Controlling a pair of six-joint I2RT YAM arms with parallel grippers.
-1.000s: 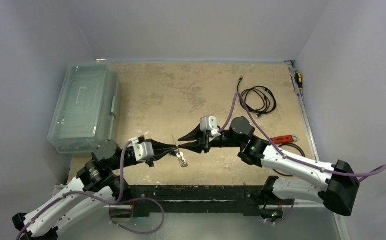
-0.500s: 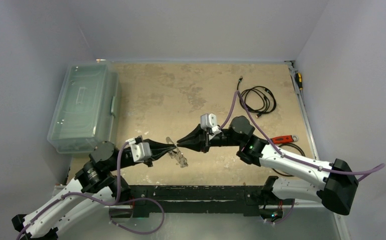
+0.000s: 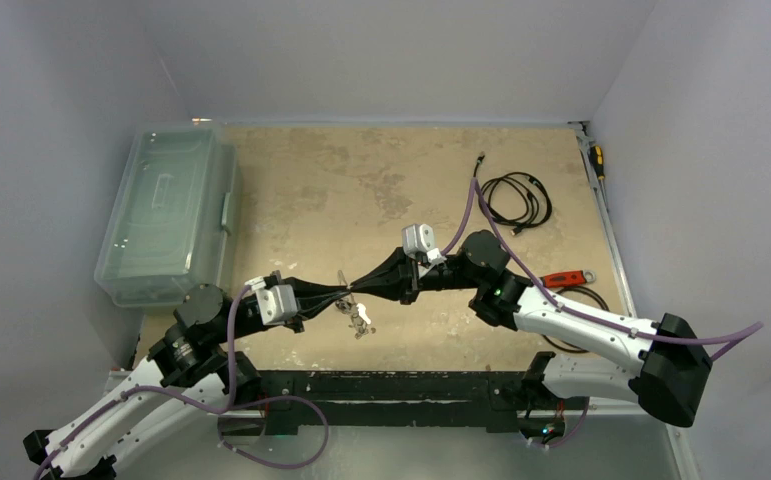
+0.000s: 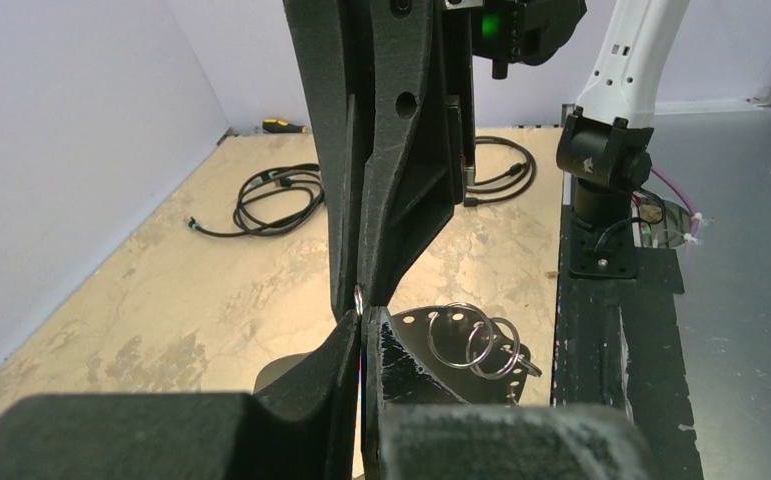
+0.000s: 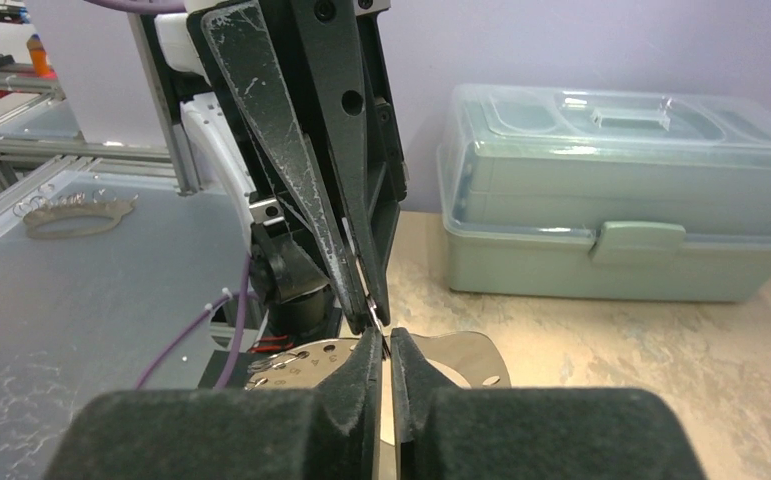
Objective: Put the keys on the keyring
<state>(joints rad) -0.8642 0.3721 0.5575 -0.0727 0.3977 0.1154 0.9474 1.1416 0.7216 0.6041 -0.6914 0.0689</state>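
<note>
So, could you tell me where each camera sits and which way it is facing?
Top external: above and behind the bases, looking down at the table; both arms show, left gripper and right gripper tip to tip.
Left wrist: on the left arm, facing the right arm and black cable; own gripper fills the bottom.
Right wrist: on the right arm, facing the left arm and clear box; own gripper fills the bottom.
Shared: both wrist views show the keyring below the meeting tips.
</note>
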